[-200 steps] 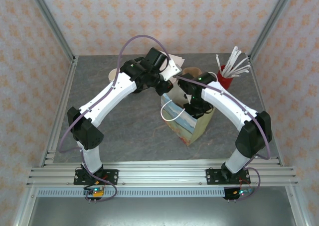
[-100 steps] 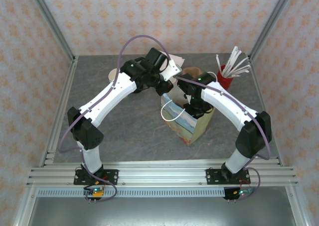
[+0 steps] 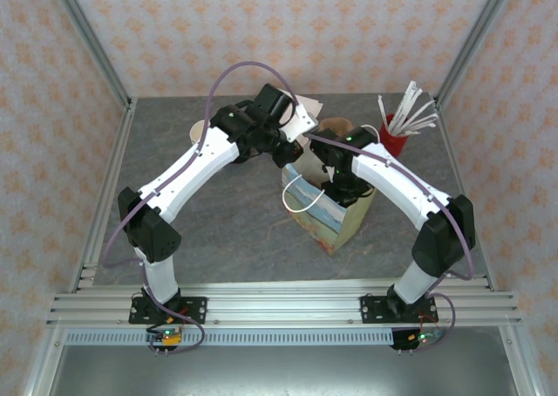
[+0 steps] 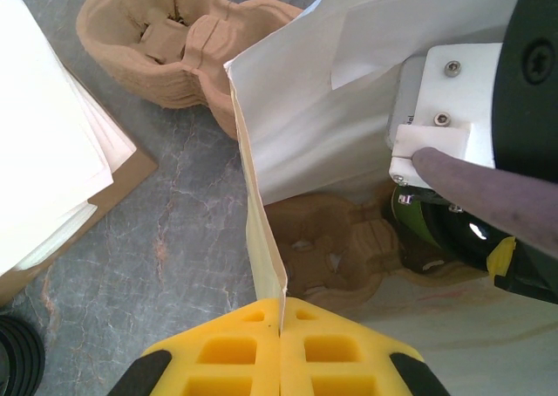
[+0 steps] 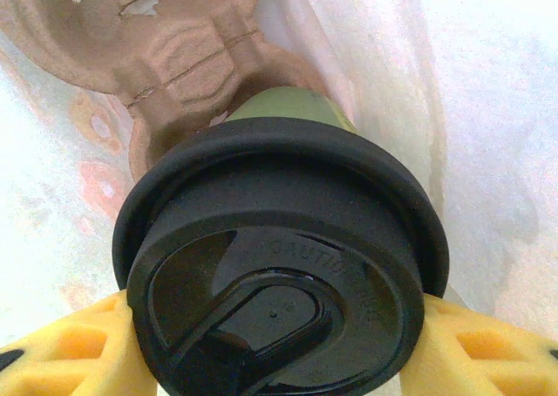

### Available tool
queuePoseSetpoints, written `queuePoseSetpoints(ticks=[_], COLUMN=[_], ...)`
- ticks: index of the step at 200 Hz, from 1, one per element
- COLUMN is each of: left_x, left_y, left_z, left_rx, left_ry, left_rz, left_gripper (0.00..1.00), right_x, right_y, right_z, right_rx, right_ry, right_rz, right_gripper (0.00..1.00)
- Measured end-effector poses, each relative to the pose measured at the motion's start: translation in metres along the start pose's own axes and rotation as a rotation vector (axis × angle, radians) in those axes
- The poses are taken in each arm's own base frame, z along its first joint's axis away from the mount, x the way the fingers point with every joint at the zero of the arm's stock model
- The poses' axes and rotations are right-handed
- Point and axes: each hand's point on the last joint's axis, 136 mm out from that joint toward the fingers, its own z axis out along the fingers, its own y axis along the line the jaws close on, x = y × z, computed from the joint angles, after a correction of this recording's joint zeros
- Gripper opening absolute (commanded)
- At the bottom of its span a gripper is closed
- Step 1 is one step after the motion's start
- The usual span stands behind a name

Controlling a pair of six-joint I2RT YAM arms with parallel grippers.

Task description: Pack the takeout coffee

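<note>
Nearest the arm bases, the paper bag (image 3: 336,221) stands on the grey table (image 3: 218,230) with its mouth open upward, and both arms bend in over it.

The right gripper (image 5: 279,348) reaches down inside the bag. Its 2 yellow fingers (image 5: 70,348) stand partly apart and press on either side of the takeout coffee (image 5: 279,274), just under the rim of its black lid. Held this way, the cup hangs upright and the lid is level. The coffee is therefore already within the bag's walls, directly over a pulp cup carrier (image 5: 166,38) lying on the bag's floor. The green side runs down toward 1 of the carrier's pockets, but I cannot tell whether the base is seated there yet.

At the bag's far-left rim, the left gripper (image 4: 281,309) is closed tight, its 2 fingertips meeting on the thin top edge of the bag wall. This pinch most likely holds the mouth open and steadies the light bag so the other arm can work inside without pushing it over.

Beyond the bag, on the table, sit a spare stack of pulp carriers (image 4: 166,38), a pile of white napkins (image 4: 44,152), and some bare black lids (image 4: 16,361). A red cup of white straws (image 3: 397,134) stands at the far right.
</note>
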Motion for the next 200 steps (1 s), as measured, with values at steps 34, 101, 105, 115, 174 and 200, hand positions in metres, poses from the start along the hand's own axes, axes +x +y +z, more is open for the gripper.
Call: queuePoseSetpoints(ticks=[34, 101, 105, 115, 174, 200], left_x=[0.0, 0.0001, 0.0001, 0.0001, 0.0, -0.0001], left_y=[0.0001, 0.0001, 0.0001, 0.0001, 0.0002, 0.0002], left_z=[0.0, 0.0001, 0.0001, 0.0001, 0.0001, 0.0], left_rx=[0.0, -0.001, -0.001, -0.001, -0.001, -0.001], left_ry=[0.0, 0.0, 0.0, 0.0, 0.0, -0.001], left_rz=[0.0, 0.0, 0.0, 0.0, 0.0, 0.001], left_gripper=[0.08, 0.08, 0.08, 0.08, 0.08, 0.08], right_x=[0.0004, 0.0013, 0.0015, 0.0017, 0.0026, 0.0027], right_y=[0.0013, 0.0046, 0.0049, 0.0058, 0.0085, 0.0087], right_z=[-0.0001, -0.0025, -0.0025, -0.0026, -0.0027, -0.0027], right_rx=[-0.008, -0.028, -0.03, -0.035, -0.051, -0.052], right_ry=[0.002, 0.006, 0.007, 0.008, 0.013, 0.013], right_rz=[-0.008, -0.02, -0.022, -0.023, -0.03, -0.035], right_gripper=[0.44, 0.44, 0.44, 0.44, 0.44, 0.43])
